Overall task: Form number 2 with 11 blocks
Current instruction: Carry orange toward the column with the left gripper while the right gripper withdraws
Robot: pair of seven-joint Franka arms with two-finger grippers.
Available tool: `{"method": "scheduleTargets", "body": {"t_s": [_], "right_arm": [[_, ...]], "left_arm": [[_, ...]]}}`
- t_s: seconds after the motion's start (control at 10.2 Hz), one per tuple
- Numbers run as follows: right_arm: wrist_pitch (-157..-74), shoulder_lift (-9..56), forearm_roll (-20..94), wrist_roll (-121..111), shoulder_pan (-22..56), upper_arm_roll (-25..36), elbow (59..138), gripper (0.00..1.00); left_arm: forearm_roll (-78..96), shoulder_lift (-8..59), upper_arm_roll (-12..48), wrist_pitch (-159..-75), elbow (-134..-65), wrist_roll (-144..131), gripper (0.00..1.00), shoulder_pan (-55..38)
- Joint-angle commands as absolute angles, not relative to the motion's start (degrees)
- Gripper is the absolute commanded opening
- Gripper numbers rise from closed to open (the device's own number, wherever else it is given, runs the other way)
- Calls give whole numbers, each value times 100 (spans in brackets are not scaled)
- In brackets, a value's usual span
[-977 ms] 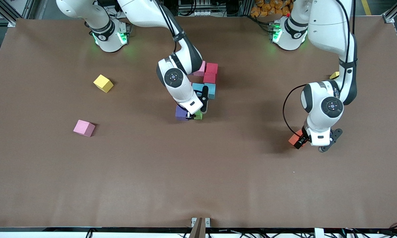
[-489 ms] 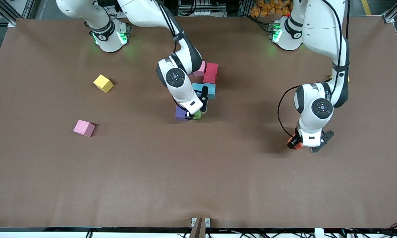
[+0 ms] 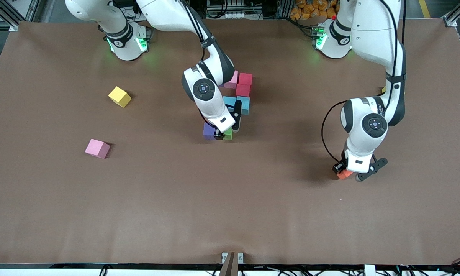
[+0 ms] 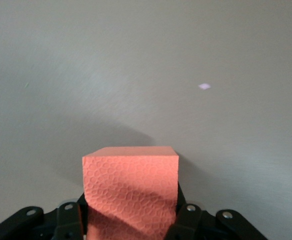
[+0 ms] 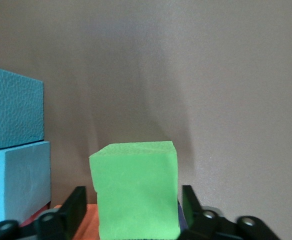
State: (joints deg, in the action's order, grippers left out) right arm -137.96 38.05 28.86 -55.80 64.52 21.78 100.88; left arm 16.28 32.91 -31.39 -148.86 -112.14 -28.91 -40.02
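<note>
I see the brown table (image 3: 138, 207) filling almost the whole front view, a flat matte sheet with metal framing and cabling along its edges.

The two white arms are the biggest shapes on it. The right gripper (image 3: 225, 133) is low at the middle cluster; in its wrist view the fingers (image 5: 75, 206) stand just off either side of the green block (image 5: 136, 190), with a slim gap each side, so they look released and open around it. The left gripper (image 3: 351, 174) sits toward the left arm's end of the table, its fingers (image 4: 186, 220) pressed against both sides of an orange block (image 4: 131, 192), gripping it as it rests on the table.

The blocks are foam cubes with a fine pebbled skin and crisp edges. The partly built number 2 (image 3: 237, 101) shows pink (image 3: 233, 79) and two red (image 3: 245, 79) cubes farthest from the front camera, light blue ones (image 3: 244, 104) nearer, then a purple cube (image 3: 209, 130) beside the green.

Toward the right arm's end lie a loose yellow cube (image 3: 119, 96) and, nearer the front camera, a pink cube (image 3: 97, 148), well apart.
</note>
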Motion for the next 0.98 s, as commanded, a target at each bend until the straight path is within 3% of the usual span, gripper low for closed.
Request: {"method": "scheduleTargets", "body": {"t_s": [0.0,0.29,0.59,0.88], "right_arm": [[-13773,3771,2883,-5458,6390,2118,9976,100],[-13231,3359,2883,-5458,6328,2127,9984,100],[-12344,2858,2883,-5405,6084,2267,10019,100],[-11315,2383,2822,-4899,5074,2609,10020,100]], "left_arm": [[1652,2944,-3094,-14041,-10683,-2226,40,-4017],[561,2953,-3042,-12484,-9601,-1732,45,-4034],[167,2944,-2857,-12016,-9194,-1618,45,-4060],[167,2901,-2550,-11830,-9167,-1487,42,-4087]]}}
